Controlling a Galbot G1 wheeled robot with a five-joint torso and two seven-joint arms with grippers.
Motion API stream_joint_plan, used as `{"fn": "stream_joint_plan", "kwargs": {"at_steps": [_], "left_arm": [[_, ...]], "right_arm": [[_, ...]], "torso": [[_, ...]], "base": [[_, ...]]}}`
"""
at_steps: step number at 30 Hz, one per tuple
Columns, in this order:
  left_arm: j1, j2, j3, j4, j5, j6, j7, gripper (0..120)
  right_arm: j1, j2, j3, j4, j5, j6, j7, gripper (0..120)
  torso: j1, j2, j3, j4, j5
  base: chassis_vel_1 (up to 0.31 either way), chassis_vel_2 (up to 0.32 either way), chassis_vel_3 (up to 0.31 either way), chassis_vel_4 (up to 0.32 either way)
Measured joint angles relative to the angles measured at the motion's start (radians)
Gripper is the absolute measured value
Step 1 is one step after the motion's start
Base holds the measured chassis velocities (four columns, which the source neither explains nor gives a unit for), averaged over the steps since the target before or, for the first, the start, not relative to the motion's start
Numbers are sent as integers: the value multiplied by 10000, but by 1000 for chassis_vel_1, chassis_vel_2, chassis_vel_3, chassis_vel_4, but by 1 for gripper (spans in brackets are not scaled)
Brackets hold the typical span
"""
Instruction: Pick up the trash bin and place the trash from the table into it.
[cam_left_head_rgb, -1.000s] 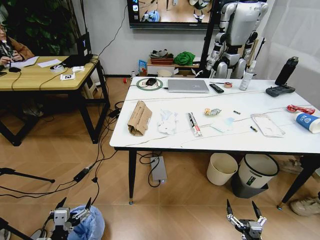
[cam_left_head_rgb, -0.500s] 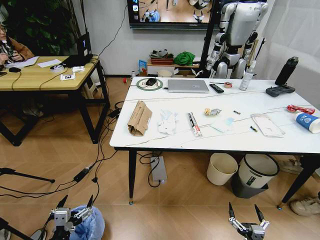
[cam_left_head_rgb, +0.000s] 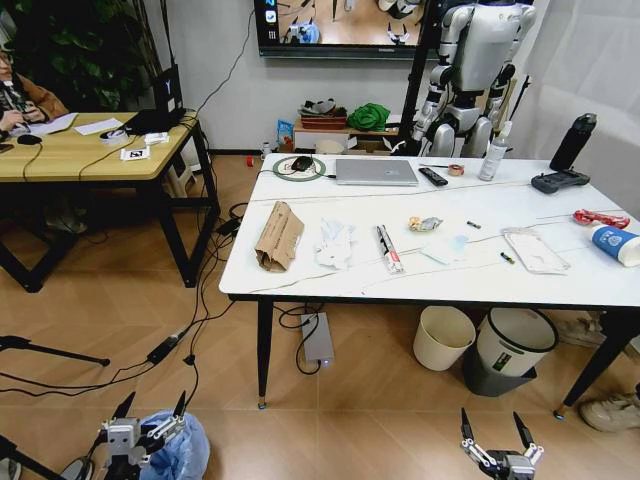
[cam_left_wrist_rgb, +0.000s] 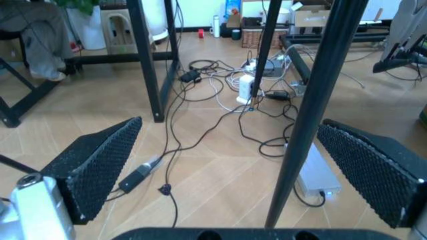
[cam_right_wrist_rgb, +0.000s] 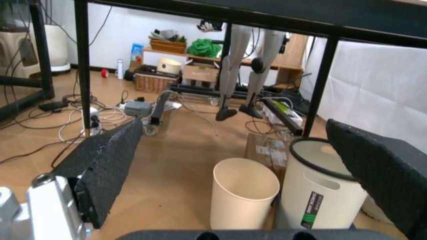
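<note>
Floor of bare wood boards lies open between the robot and the near edge of the worktop (cam_left_head_rgb: 600, 285), broken only by loose cables and a power brick near the front left leg. Low at the left of the head view the left gripper (cam_left_head_rgb: 151, 415) hangs with its fingers spread wide and nothing between them, just beside the trash bin (cam_left_head_rgb: 185, 448), a small round bin standing on the floor whose crinkled light-blue bag bulges over the rim; what it holds cannot be told. Low at the right the right gripper (cam_left_head_rgb: 492, 424) is likewise wide open and empty; its wrist view looks under the worktop at a cream bin (cam_right_wrist_rgb: 244, 199) and a white bin with a black rim (cam_right_wrist_rgb: 320, 190), side by side, the cream one empty inside. On the white marble-look top, near the front edge, lie a brown paper bag (cam_left_head_rgb: 279, 236), crumpled white tissues (cam_left_head_rgb: 335, 243), a clear plastic bag (cam_left_head_rgb: 534, 249) and, at the far right edge, a blue-white paper cup (cam_left_head_rgb: 614, 242) on its side.
</note>
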Motion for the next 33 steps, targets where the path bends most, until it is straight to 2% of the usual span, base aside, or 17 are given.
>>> {"fn": "stream_joint_plan", "kwargs": {"at_steps": [10, 33], "left_arm": [[-163, -56, 67, 29, 35, 25, 15, 100], [-334, 36, 205, 81, 93, 270, 21, 100]], "right_arm": [[-16, 0, 39, 103, -29, -50, -4, 100], [23, -1, 114, 144, -72, -99, -2, 100]], "torso": [[-124, -263, -138, 0, 0], [-659, -1486, -823, 0, 0]], "base": [[0, 0, 0, 0], [0, 0, 0, 0]]}}
